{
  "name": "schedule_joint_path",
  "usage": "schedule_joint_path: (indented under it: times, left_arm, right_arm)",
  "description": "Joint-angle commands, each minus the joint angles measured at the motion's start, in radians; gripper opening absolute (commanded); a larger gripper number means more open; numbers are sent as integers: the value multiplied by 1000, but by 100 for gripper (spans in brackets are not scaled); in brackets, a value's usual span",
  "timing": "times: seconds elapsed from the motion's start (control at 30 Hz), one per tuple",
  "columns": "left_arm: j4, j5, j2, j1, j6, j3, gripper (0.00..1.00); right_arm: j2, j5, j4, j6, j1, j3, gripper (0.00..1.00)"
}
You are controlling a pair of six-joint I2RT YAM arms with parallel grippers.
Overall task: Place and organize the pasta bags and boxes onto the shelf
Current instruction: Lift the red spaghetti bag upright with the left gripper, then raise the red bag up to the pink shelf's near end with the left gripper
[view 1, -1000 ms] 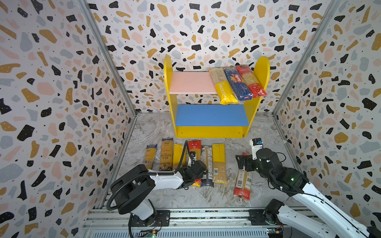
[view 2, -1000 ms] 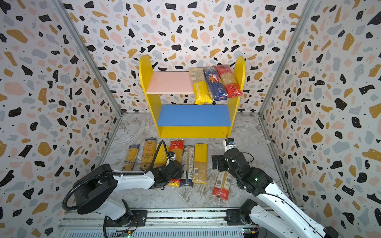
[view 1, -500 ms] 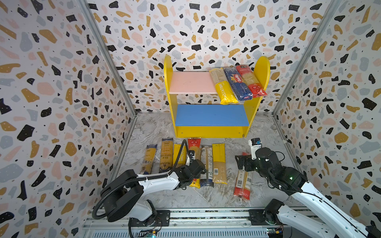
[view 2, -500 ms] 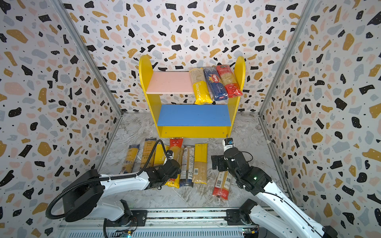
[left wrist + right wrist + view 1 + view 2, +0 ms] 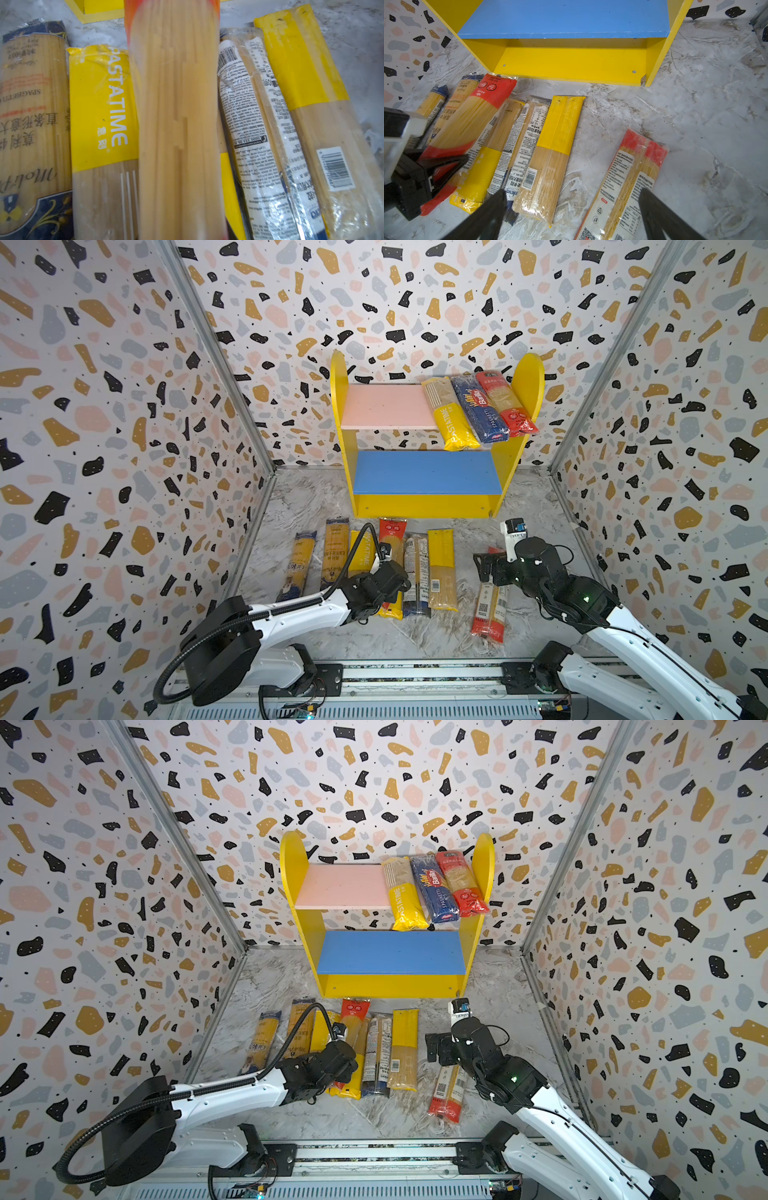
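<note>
Gripping red packet (image 5: 471, 122), near end: left gripper (image 5: 452, 166) closed on it | right gripper (image 5: 573, 193): jaws wide, empty, above right packet (image 5: 629, 182).

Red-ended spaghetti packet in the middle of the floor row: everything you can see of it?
The red-ended spaghetti packet is a long narrow plastic bag: red ends, white round badges on the far one, clear middle showing pale straight strands. It lies lengthwise toward the shelf, far end right by the yellow base, overlapping the edge of the yellow PASTATIME packet. The left hand is clamped across its near red end.
</note>
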Motion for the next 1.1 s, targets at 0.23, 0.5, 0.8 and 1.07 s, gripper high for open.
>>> schedule_joint_path:
  times: [0.23,0.5,0.8,1.07]
  left_arm:
    - [-95,-9,-182,-6,119,229,0]
    - [-250,12,-279,-6,149,397,0]
    - [-425,-24,-278,-8,208,620,0]
    - [-460,-85,-247,-8,259,800,0]
  right_arm:
    - [-3,-195,81,-36,-3,45,99]
    - [4,-430,180,-47,-2,77,99]
    - [15,-532,244,-38,5,122,99]
    - [46,-517,236,-59,31,195,99]
